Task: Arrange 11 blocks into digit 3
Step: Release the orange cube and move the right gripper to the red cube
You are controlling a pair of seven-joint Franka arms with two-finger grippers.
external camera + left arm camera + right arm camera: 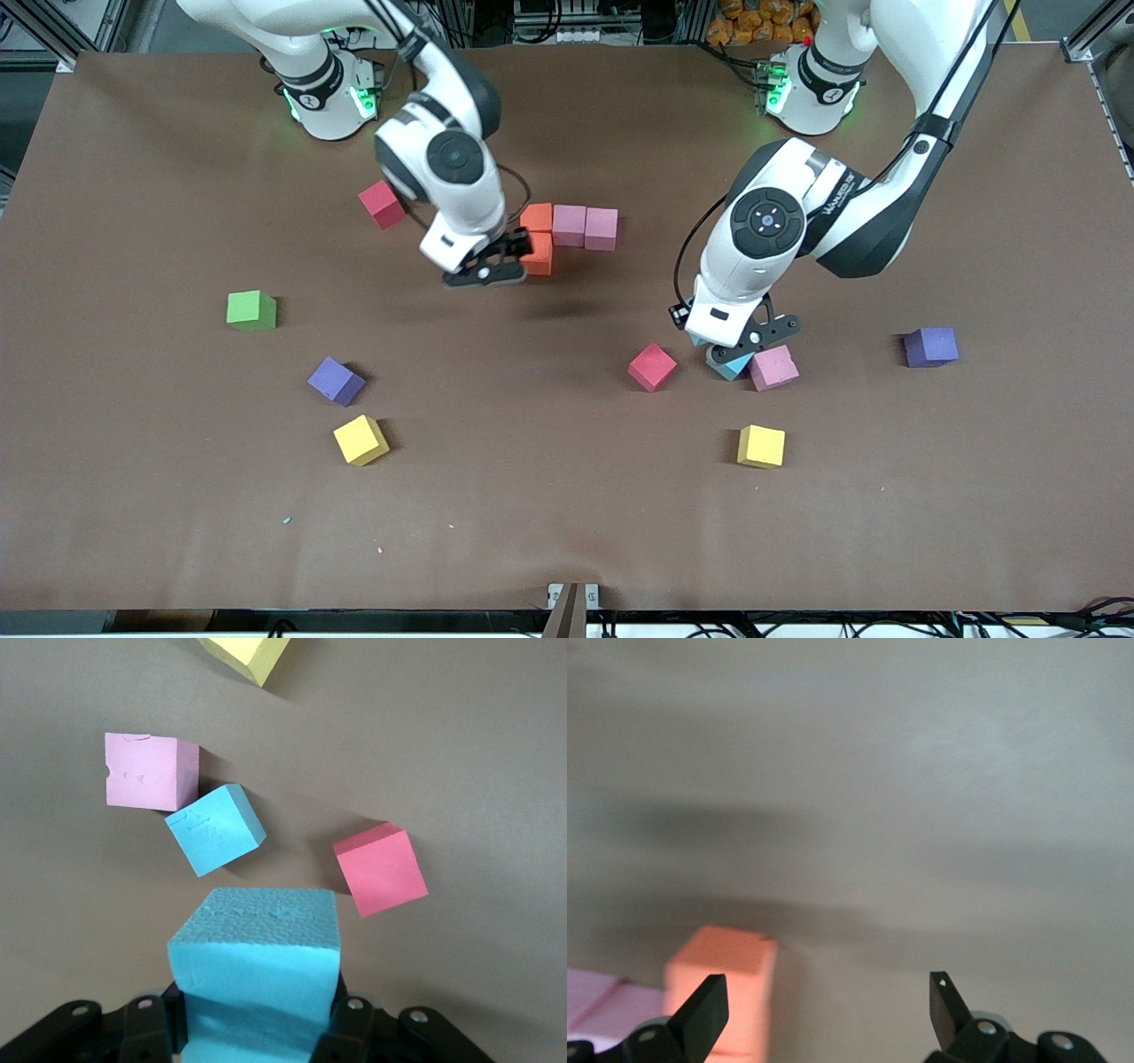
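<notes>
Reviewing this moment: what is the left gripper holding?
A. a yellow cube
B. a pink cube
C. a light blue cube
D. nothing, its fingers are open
C. In the left wrist view the left gripper is shut on a light blue cube, lifted over a second light blue cube that lies on the table against a pink cube.

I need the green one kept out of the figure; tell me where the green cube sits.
The small matte green cube sits alone toward the right arm's end of the table, farther from the front camera than the nearest purple cube.
</notes>
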